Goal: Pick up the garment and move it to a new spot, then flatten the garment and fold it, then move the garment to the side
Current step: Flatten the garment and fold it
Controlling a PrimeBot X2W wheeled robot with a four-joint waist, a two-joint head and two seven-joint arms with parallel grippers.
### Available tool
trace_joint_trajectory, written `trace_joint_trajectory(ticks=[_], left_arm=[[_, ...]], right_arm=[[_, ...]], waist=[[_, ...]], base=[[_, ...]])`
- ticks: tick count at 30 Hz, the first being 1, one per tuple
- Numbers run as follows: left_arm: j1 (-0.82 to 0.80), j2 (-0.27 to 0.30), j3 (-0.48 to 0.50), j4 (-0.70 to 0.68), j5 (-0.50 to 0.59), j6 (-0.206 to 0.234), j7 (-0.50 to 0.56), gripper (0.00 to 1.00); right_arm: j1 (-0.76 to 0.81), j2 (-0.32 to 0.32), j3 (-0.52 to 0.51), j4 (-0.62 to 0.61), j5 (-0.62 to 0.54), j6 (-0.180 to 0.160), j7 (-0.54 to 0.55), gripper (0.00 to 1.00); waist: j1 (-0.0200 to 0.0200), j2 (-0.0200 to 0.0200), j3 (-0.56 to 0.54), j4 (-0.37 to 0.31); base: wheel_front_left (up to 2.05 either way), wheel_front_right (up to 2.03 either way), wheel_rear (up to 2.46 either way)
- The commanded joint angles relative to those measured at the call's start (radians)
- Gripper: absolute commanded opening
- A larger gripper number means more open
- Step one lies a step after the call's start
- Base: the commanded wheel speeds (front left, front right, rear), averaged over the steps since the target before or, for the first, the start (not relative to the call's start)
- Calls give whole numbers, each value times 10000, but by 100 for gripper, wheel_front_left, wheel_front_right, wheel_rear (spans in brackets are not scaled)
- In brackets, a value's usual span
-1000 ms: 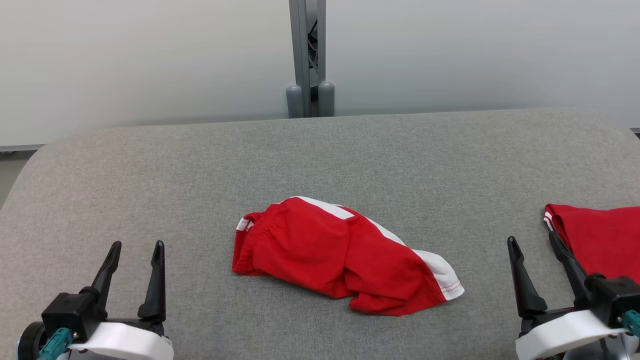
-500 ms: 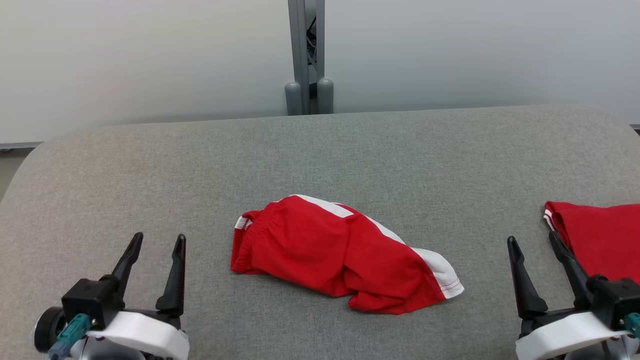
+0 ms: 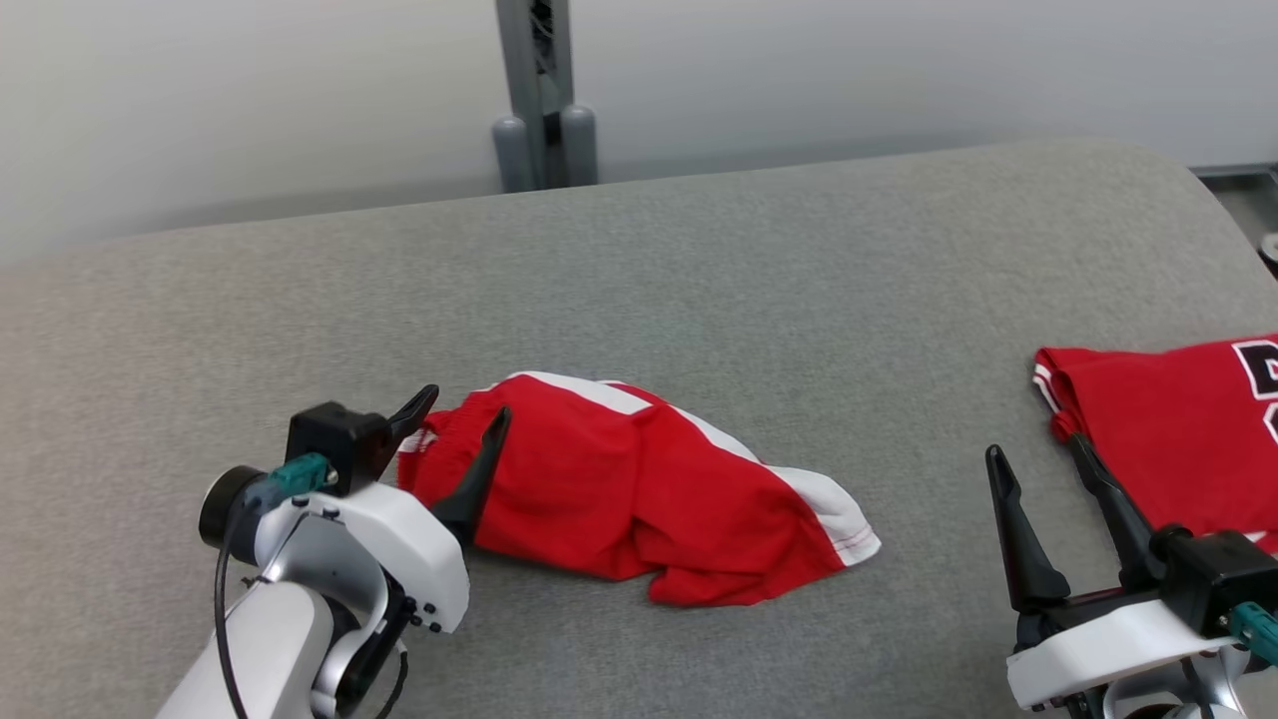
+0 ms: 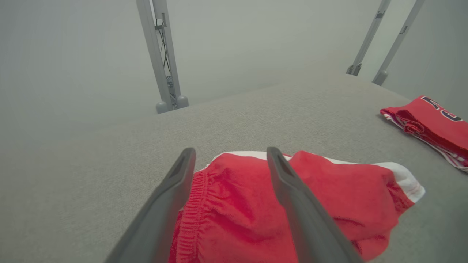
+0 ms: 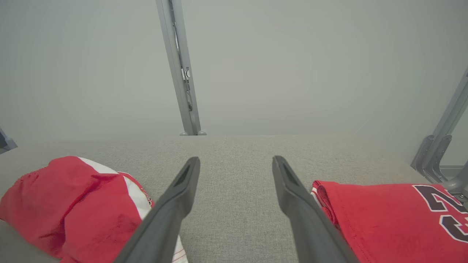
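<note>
My left claw [image 3: 467, 401], spread wide and empty, hangs over the waistband of the red shorts [image 3: 639, 489] at centre-left, so I should dip low and pinch all layers.

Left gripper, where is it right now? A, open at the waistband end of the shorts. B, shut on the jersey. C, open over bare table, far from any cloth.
A: the left gripper is open, its fingers spread at the elastic waistband end of the shorts.
</note>
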Motion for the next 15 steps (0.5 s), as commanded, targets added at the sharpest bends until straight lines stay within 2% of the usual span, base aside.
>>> trace_joint_trajectory(ticks=[1,8,10,12,14,15], left_arm=[[-408,-9,-32,519,-168,-191,268,100],[-1670,68,107,2802,-733,-628,1337,100],[-1919,73,179,3259,-838,-672,1447,96],[-2086,51,255,3626,-1011,-731,1609,90],[-2204,13,276,3876,-1192,-788,1784,78],[-2228,4,280,4008,-1266,-812,1928,59]], right_arm=[[-143,-58,24,72,95,-4,-130,100],[-358,-56,43,315,195,-4,-363,100],[-397,-55,16,382,220,-4,-419,100],[-429,-56,-12,422,230,-4,-447,100],[-451,-56,-61,458,243,-4,-501,100],[-452,-56,-89,469,250,-4,-517,100]], waist=[[0,0,306,-425],[0,0,662,-937],[0,0,710,-1005],[0,0,752,-1033],[0,0,783,-1025],[0,0,799,-1010]], base=[[0,0,0],[0,0,0],[0,0,0],[0,0,0],[0,0,0],[0,0,0]])
